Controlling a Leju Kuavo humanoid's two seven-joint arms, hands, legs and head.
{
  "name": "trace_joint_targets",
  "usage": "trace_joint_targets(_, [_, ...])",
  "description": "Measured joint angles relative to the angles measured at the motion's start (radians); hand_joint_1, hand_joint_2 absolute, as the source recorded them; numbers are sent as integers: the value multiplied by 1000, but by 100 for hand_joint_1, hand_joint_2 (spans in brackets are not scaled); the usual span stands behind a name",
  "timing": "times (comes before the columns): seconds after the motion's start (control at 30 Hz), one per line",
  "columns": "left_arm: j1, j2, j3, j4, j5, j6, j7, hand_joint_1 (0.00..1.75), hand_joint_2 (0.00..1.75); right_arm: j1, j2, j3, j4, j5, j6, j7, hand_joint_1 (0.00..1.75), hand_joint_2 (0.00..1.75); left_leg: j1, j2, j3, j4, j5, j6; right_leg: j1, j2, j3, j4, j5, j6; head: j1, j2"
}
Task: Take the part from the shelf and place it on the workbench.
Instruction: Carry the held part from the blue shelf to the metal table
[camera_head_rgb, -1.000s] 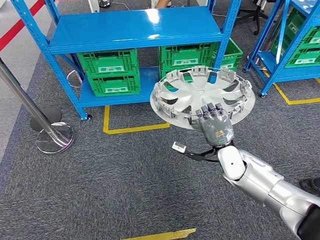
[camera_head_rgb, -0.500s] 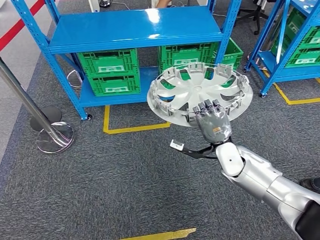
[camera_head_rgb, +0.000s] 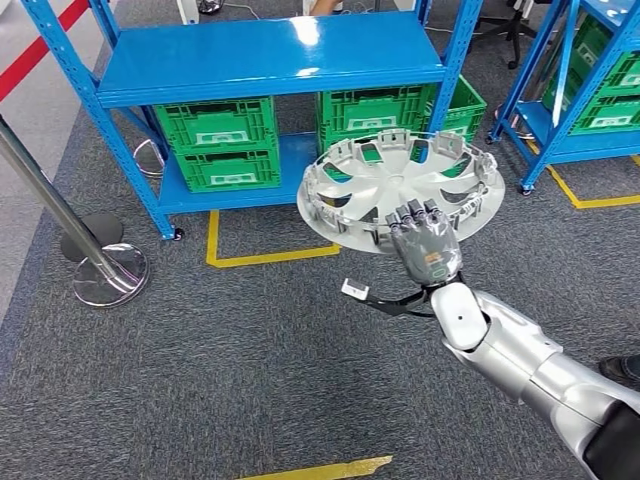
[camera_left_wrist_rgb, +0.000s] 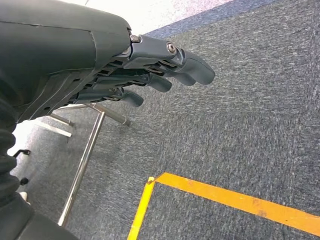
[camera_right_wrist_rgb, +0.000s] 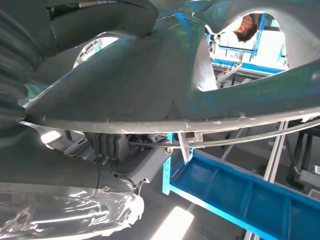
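The part is a silver wheel cover (camera_head_rgb: 392, 180), held roughly flat in the air in front of the blue shelf (camera_head_rgb: 272, 55). My right hand (camera_head_rgb: 424, 245) grips its near rim, fingers over the top edge. In the right wrist view the wheel cover (camera_right_wrist_rgb: 158, 85) looms very close, its grey surface and spoke openings across the picture, with my right hand (camera_right_wrist_rgb: 109, 150) clamped on its rim. My left hand (camera_left_wrist_rgb: 151, 70) hangs over the grey carpet with fingers slightly curled and close together, holding nothing.
Green crates (camera_head_rgb: 219, 140) sit on the shelf's lower level. A second blue shelf (camera_head_rgb: 581, 80) with green crates stands at the right. A chrome stanchion base (camera_head_rgb: 109, 275) stands on the carpet at left. Yellow floor tape (camera_head_rgb: 268, 255) marks the shelf's front.
The wheel cover and my right hand have shifted slightly, first a little left and up, then settling; the cover's tilt has changed a little. The grip is unchanged.
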Motion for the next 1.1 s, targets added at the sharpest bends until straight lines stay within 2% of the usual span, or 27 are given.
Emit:
trace_joint_targets(0.07, [0,0,0,0,0,-2,0,0,175,-1,1,1,5,0,0,9,175,175,-1,0,-1,2,0,1,-1,0,0,-1,2,2,0,0])
trace_joint_targets(0.17, [-1,1,0,0,0,-4,3,0,175,-7,7,8,11,0,0,24,175,175,-1,-2,-1,-7,8,13,-2,-2,1,-9,8,14,-1,0])
trace_joint_targets(0.2, [-1,0,0,0,0,-4,6,0,175,-10,9,11,14,0,0,28,175,175,2,-3,2,-17,15,17,-1,-2,-4,-6,2,17,0,0])
trace_joint_targets(0.23, [-2,0,0,0,0,-5,10,0,175,-14,9,14,17,0,0,34,175,175,6,-3,4,-27,22,19,0,-2,-15,14,-16,20,1,0])
trace_joint_targets(0.27, [-2,-1,0,0,0,-4,14,0,175,-18,9,18,21,-1,-1,40,175,175,10,-5,4,-34,27,19,-1,-1,-36,59,-46,22,2,0])
trace_joint_targets(0.33, [-2,-3,0,0,1,-3,24,0,175,-23,11,31,33,0,-4,50,175,175,13,-10,0,-35,30,18,-8,1,-92,192,-113,29,3,0])
trace_joint_targets(0.37, [-2,-4,0,0,3,-2,29,0,175,-22,13,39,41,0,-6,51,175,175,15,-16,-1,-34,31,16,-12,0,-111,242,-129,33,3,0])
trace_joint_targets(0.4, [-2,-5,0,0,5,0,35,0,175,-21,14,46,48,0,-8,48,175,175,18,-23,-3,-32,32,13,-17,0,-114,256,-126,38,3,0])
trace_joint_targets(0.43, [-2,-5,0,0,7,1,40,0,175,-19,15,51,55,0,-9,42,175,175,23,-33,-5,-29,32,8,-23,1,-98,231,-105,44,3,0])
trace_joint_targets(0.47, [-2,-6,0,0,10,3,45,0,175,-18,16,54,62,0,-10,34,175,175,29,-44,-9,-23,31,1,-30,6,-67,176,-74,51,4,0])
trace_joint_targets(0.5, [-2,-5,0,0,11,4,49,0,175,-18,17,56,68,0,-10,26,175,175,34,-55,-14,-16,29,-8,-37,24,-32,113,-54,60,4,0])
trace_joint_targets(0.53, [-3,-4,0,0,12,4,52,0,175,-19,19,56,73,0,-11,20,175,175,37,-65,-23,-4,27,-18,-42,43,-3,61,-42,63,6,0])
trace_joint_targets(0.57, [-4,-3,0,0,12,5,54,0,175,-20,21,56,78,0,-11,16,175,175,38,-74,-33,6,27,-27,-45,58,14,32,-40,62,7,0])
trace_joint_targets(0.6, [-4,-3,0,0,13,5,54,0,175,-20,23,56,82,0,-11,13,175,175,39,-83,-42,12,29,-35,-43,67,19,26,-47,57,8,0])
trace_joint_targets(0.67, [-1,-3,1,0,14,6,56,0,175,-18,31,55,89,0,-12,9,175,175,43,-97,-53,15,35,-46,-39,49,15,32,-46,39,8,0])
trace_joint_targets(0.73, [2,-2,1,0,15,6,58,0,175,-16,37,54,95,-1,-12,7,175,175,42,-74,-69,43,15,-54,-36,27,13,34,-44,22,3,0])
trace_joint_targets(0.8, [1,-2,1,0,15,6,58,0,175,-16,38,52,101,-1,-12,7,175,175,40,-29,-116,150,-45,-57,-30,4,13,33,-42,9,0,0])
trace_joint_targets(0.87, [0,-3,1,0,15,6,58,0,175,-16,39,50,106,-1,-12,7,175,175,39,-11,-173,283,-100,-55,-20,-20,12,33,-43,2,-1,0])
trace_joint_targets(0.9, [0,-4,1,0,15,6,59,0,175,-15,39,50,108,-1,-12,6,175,175,38,-9,-183,312,-105,-51,-15,-31,12,33,-43,0,-1,0])
trace_joint_targets(0.93, [1,-4,1,0,15,6,59,0,175,-15,40,50,110,-1,-12,5,175,175,35,-8,-175,302,-92,-44,-10,-42,12,33,-43,-1,-1,0])
trace_joint_targets(0.97, [1,-4,1,0,15,6,59,0,175,-15,41,49,112,-1,-12,3,175,175,30,-4,-147,254,-65,-34,-6,-52,12,33,-43,-2,-1,0])
trace_joint_targets(1.03, [0,-2,1,0,15,5,61,0,175,-15,44,46,113,-1,-12,0,175,175,10,31,-69,116,-15,-7,0,-71,13,33,-44,-2,-1,0])
trace_joint_targets(1.07, [-2,-1,1,0,15,5,62,0,175,-14,46,43,115,-1,-12,-2,175,175,1,50,-42,65,-4,3,2,-80,13,33,-44,-2,0,0])
trace_joint_targets(1.1, [-3,0,1,0,15,5,63,0,175,-14,47,40,116,-1,-12,-5,175,175,-6,62,-29,38,-3,9,3,-90,12,32,-44,-1,0,0])
